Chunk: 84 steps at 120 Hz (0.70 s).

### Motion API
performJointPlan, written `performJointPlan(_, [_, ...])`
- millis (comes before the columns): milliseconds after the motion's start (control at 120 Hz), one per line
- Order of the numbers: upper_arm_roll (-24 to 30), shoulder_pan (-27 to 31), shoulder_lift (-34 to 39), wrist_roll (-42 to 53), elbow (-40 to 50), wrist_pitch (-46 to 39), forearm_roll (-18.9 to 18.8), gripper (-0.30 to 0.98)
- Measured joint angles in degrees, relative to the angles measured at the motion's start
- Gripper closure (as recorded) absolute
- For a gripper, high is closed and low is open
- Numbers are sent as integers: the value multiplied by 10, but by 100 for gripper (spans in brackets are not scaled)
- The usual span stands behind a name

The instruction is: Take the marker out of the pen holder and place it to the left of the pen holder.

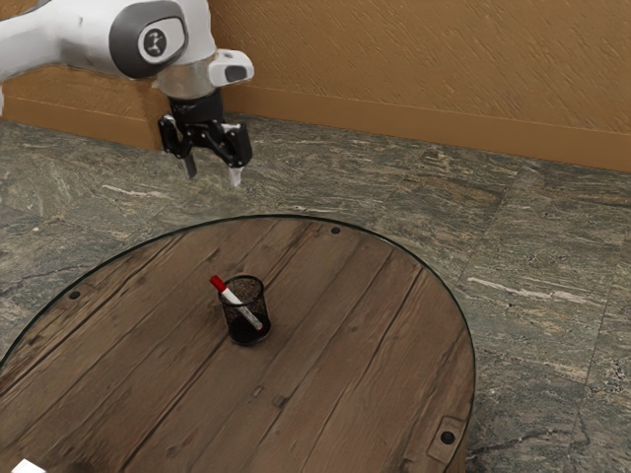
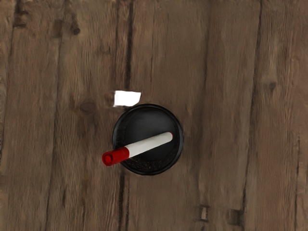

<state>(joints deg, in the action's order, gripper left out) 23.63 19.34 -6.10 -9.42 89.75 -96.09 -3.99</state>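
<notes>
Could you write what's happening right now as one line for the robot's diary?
gripper: open, above table | marker: leaning in pen holder, red end up | placing: not yet done

The arm (image 1: 87, 37) has a glossy white shell, shaded to soft grey, with smooth, rounded segments. A broad charcoal cap (image 1: 124, 43) covers the joint, and set into it is a white panel (image 1: 161, 41) with rounded corners, bearing a dark round emblem (image 1: 155, 42) with a pale figure inside. Below the joint, the wrist is pale grey, and a stubby white housing (image 1: 219, 67) with a dark, rounded patch (image 1: 236, 73) juts from its side. A black collar (image 1: 196, 105) leads into the gripper (image 1: 212, 177), all black angular links dotted with small pale pins. Its two slim fingers (image 1: 236, 177) end in grey, one lighter than the other.
</notes>
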Motion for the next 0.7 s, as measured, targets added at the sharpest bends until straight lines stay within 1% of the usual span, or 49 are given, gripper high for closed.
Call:
performJointPlan(125, [6,-4,3,-3,-2,-16,-14,4])
performJointPlan(200, [4,0,-13,-5,28,-31,-15,3])
performJointPlan(233, [1,3,-21,-6,41,-37,-9,3])
performJointPlan(317, [-28,7,-44,-8,59,-51,32,2])
performJointPlan(425, [-58,10,-55,-9,105,-76,99,1])
performJointPlan(500, [-75,9,-67,-10,119,-88,141,2])
performJointPlan(650, [-85,60,-110,-5,120,-99,222,6])
performJointPlan(700, [-85,66,-119,-1,121,-93,242,7])
